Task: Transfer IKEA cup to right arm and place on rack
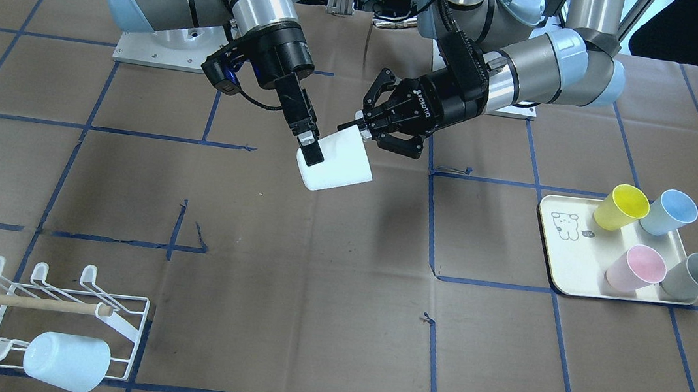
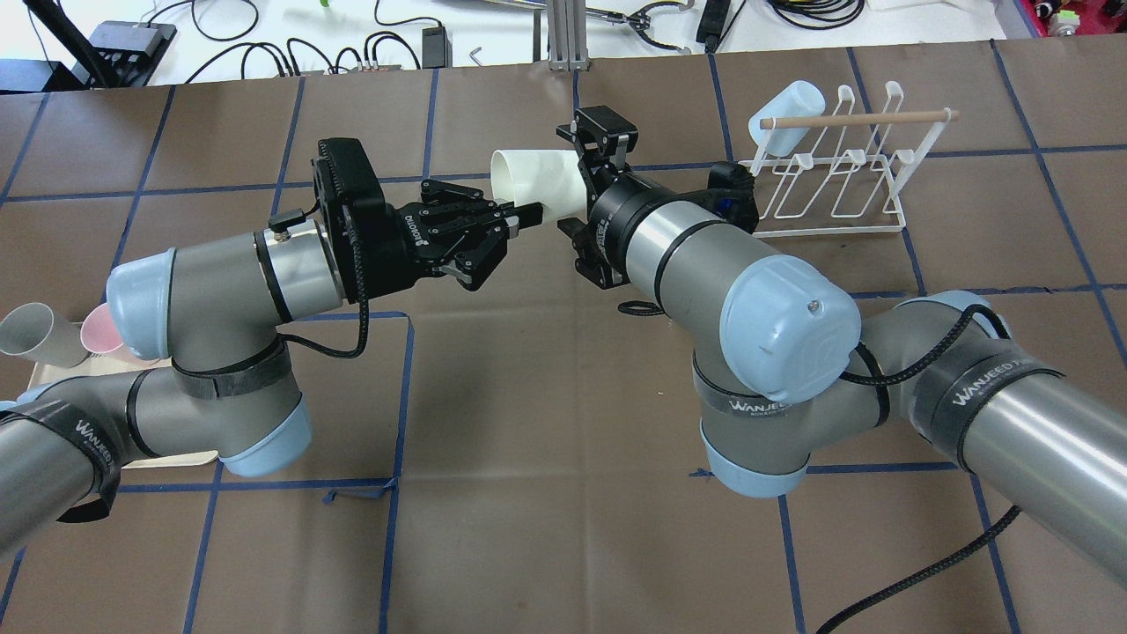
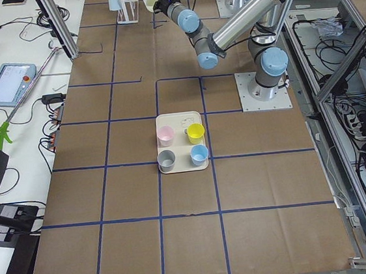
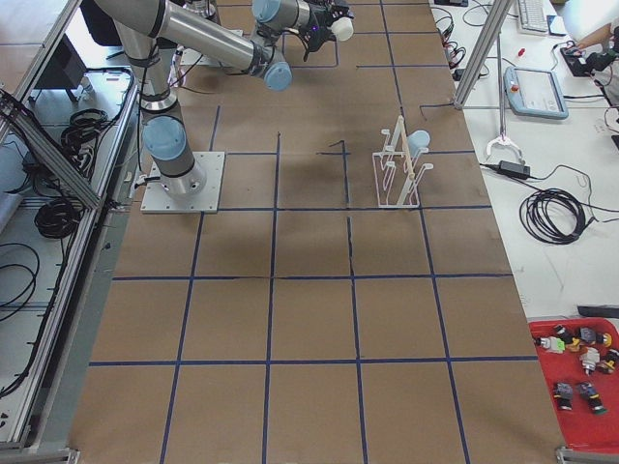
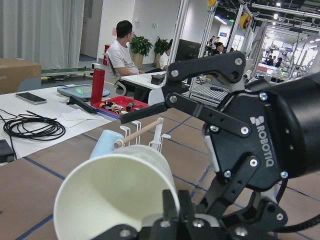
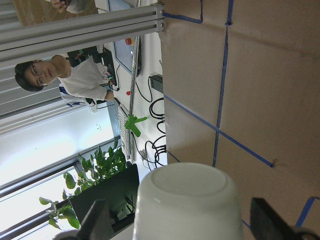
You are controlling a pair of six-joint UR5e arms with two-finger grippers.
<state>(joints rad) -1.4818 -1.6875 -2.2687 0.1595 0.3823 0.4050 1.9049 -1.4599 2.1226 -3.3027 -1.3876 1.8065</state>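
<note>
The white cup [image 1: 336, 165] hung midair, well apart from the rack [image 1: 122, 327]. The left gripper [image 1: 363, 130] clenched its rim; the right gripper [image 1: 311, 152] straddled the base, jaws unclosed. I feared an early left release would drop it.

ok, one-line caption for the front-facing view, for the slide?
Mid-air handover: left gripper pinches the white cup by its rim, open right gripper straddles its body; rack holds one pale blue cup.
</note>
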